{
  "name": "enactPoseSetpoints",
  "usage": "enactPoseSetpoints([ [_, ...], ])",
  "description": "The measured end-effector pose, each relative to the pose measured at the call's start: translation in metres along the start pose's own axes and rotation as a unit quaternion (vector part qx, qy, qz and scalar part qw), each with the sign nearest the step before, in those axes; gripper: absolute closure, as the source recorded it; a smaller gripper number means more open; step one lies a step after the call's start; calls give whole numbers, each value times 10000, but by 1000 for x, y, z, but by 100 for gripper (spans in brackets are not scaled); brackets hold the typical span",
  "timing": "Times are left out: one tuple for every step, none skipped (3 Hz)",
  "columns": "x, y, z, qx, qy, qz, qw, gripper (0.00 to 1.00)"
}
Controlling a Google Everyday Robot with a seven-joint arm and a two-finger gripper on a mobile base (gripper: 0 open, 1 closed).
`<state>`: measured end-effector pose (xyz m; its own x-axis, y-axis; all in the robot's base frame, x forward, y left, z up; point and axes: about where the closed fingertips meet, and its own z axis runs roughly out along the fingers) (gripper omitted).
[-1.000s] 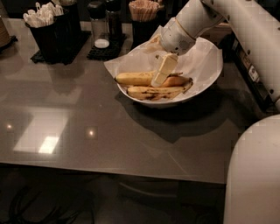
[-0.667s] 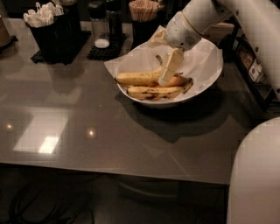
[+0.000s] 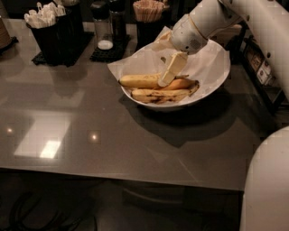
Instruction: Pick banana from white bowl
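The white bowl, lined with crinkled white paper, stands at the back right of the grey table. Three bananas lie in it. The banana, plump and even yellow, lies at the back left. An orange-toned banana lies to its right, and a flatter one with dark blotches lies in front. My gripper reaches down from the upper right into the bowl. Its tip is at the right end of the yellow banana, where it meets the orange-toned one. The banana's stem shows just left of the gripper.
A black holder of white utensils, a shaker and a cup of sticks stand along the back of the table. My white body fills the lower right. The table's front edge runs across the bottom.
The gripper's wrist has swung slightly right and back, while its tip has stayed at the bananas. The bananas and the bowl have not moved.
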<state>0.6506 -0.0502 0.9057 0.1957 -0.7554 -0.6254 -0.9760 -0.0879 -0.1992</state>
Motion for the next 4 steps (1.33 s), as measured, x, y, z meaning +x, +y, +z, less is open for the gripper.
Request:
enactPoseSetpoints([
  [-10, 2, 16, 111, -156, 23, 9998, 16],
  [-11, 1, 25, 128, -109, 2, 9999, 20],
  [-9, 0, 28, 151, -62, 25, 9999, 21],
  [-5, 0, 36, 86, 36, 76, 9999, 22],
])
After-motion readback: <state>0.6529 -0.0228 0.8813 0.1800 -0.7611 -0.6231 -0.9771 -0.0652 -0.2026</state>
